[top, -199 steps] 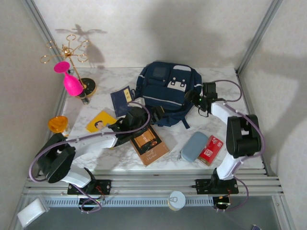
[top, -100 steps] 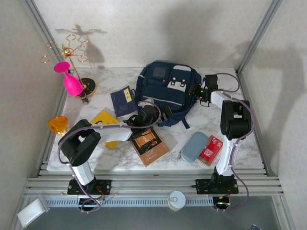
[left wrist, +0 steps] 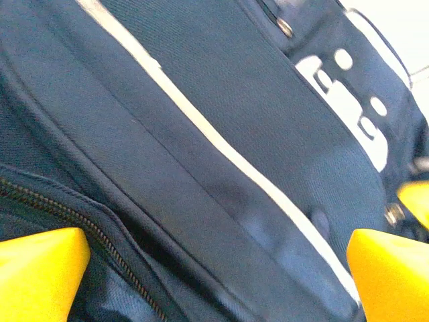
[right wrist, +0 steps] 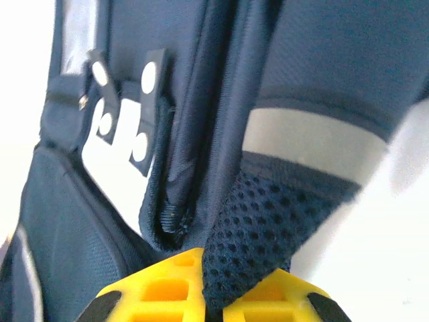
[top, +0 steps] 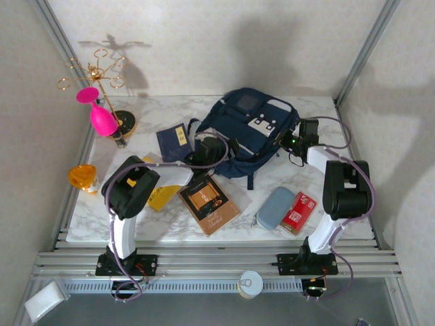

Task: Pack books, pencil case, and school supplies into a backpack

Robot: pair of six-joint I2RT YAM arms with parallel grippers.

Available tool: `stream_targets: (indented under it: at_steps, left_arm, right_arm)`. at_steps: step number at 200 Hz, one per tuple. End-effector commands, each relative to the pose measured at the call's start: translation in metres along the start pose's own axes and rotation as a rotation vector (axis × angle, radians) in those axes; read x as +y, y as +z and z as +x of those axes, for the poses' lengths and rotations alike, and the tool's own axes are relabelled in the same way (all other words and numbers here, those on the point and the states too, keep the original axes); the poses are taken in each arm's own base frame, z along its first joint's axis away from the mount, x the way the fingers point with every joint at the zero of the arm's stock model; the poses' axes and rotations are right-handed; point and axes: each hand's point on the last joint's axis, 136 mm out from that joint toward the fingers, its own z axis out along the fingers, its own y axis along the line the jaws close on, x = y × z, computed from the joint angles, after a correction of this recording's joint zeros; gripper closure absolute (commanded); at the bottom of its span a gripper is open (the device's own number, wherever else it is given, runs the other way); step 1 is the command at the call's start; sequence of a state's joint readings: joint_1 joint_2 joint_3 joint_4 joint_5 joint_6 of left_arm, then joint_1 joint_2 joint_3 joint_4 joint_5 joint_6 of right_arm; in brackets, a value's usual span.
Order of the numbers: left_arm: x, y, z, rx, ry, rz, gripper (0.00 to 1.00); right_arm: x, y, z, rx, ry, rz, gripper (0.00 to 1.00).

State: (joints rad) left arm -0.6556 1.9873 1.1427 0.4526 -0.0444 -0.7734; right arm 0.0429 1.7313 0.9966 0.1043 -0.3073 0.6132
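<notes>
Right wrist view: right gripper (right wrist: pixel 213 278) at bottom centre, 2 yellow fingers (right wrist: pixel 157 282) pressed together on a fold of dark mesh at the edge of the backpack (right wrist: pixel 315 60). Mesh is pinched between the pads and runs up into a pale band and navy fabric above. White-grey patches with round holes sit at upper left of this frame.

Left wrist view: left gripper (left wrist: pixel 214 275) with fingers spread wide, 1 yellow tip in the lower left corner and 1 at lower right, nothing between them. Navy backpack fabric lies right under, a light stripe crossing diagonally, a zipper at lower left, white patches at upper right.

Top external view: backpack sits upper centre of the marble table (top: pixel 170 227), tilted, with the right gripper at its right edge and the left gripper at its lower left edge. Navy book (top: pixel 172 141) just left of the backpack. Brown book (top: pixel 209 204) below it, centre frame. Yellow book (top: pixel 163 197) left of the brown one, partly under the left arm. Pencil case (top: pixel 275 207) lower right of centre, red pack (top: pixel 299 212) touching its right side. Orange cup (top: pixel 81 176) at the left edge, pink goblet (top: pixel 100 117) and gold stand (top: pixel 102 75) upper left.
</notes>
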Motion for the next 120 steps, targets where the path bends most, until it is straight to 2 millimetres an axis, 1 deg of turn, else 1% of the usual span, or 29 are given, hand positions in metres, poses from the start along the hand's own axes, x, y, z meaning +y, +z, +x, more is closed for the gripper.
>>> stream_targets:
  at_steps: [1, 15, 31, 39, 45, 54, 64, 72, 73, 74, 75, 77, 90, 95, 99, 103, 120]
  left_arm:
    - [-0.002, 0.026, -0.038, -0.056, 0.034, 0.019, 0.01]
    - [-0.007, 0.03, -0.057, -0.074, 0.056, 0.027, 0.01]
    - [-0.008, 0.026, -0.077, -0.084, 0.075, 0.026, 0.01]
    - [-0.005, 0.022, -0.083, -0.075, 0.083, 0.017, 0.01]
    - [-0.003, 0.017, -0.09, -0.076, 0.088, 0.007, 0.01]
    - [0.001, 0.006, -0.094, -0.057, 0.107, -0.028, 0.01]
    - [0.001, -0.01, -0.099, -0.055, 0.14, -0.054, 0.01]
    - [0.001, -0.025, -0.1, -0.051, 0.158, -0.06, 0.01]
    - [0.005, -0.025, -0.096, -0.04, 0.161, -0.068, 0.01]
    - [0.002, -0.028, -0.098, -0.044, 0.161, -0.063, 0.01]
    - [0.006, -0.027, -0.094, -0.034, 0.163, -0.071, 0.01]
    - [0.004, -0.032, -0.095, -0.035, 0.163, -0.066, 0.01]
    - [0.004, -0.056, -0.089, -0.01, 0.154, -0.063, 0.01]
    - [0.007, -0.064, -0.083, 0.002, 0.149, -0.068, 0.01]
    - [0.006, -0.073, -0.082, 0.001, 0.142, -0.062, 0.01]
    - [0.004, -0.08, -0.076, 0.009, 0.14, -0.053, 0.01]
    - [-0.012, -0.111, -0.049, 0.035, 0.156, 0.001, 0.01]
  right_arm:
    - [0.025, -0.029, 0.015, -0.021, 0.03, -0.103, 0.99]
    - [0.031, -0.04, 0.029, -0.027, 0.048, -0.103, 0.99]
    - [0.04, -0.049, 0.039, -0.025, 0.079, -0.123, 0.99]
    - [0.043, -0.054, 0.042, -0.027, 0.111, -0.137, 1.0]
    - [0.044, -0.058, 0.042, -0.035, 0.142, -0.146, 1.0]
    - [0.044, -0.065, 0.042, -0.052, 0.188, -0.148, 1.0]
    - [0.043, -0.073, 0.039, -0.08, 0.23, -0.145, 1.0]
    - [0.044, -0.077, 0.039, -0.096, 0.256, -0.153, 1.0]
    - [0.045, -0.077, 0.039, -0.098, 0.259, -0.155, 1.0]
    - [0.045, -0.078, 0.039, -0.099, 0.263, -0.156, 1.0]
    - [0.046, -0.078, 0.039, -0.1, 0.265, -0.16, 1.0]
    - [0.046, -0.079, 0.04, -0.1, 0.272, -0.162, 1.0]
    - [0.053, -0.082, 0.041, -0.099, 0.295, -0.193, 1.0]
    - [0.054, -0.082, 0.043, -0.094, 0.308, -0.195, 1.0]
    - [0.055, -0.082, 0.043, -0.094, 0.318, -0.195, 1.0]
    - [0.056, -0.082, 0.044, -0.095, 0.328, -0.197, 1.0]
    - [0.061, -0.082, 0.046, -0.106, 0.347, -0.212, 1.0]
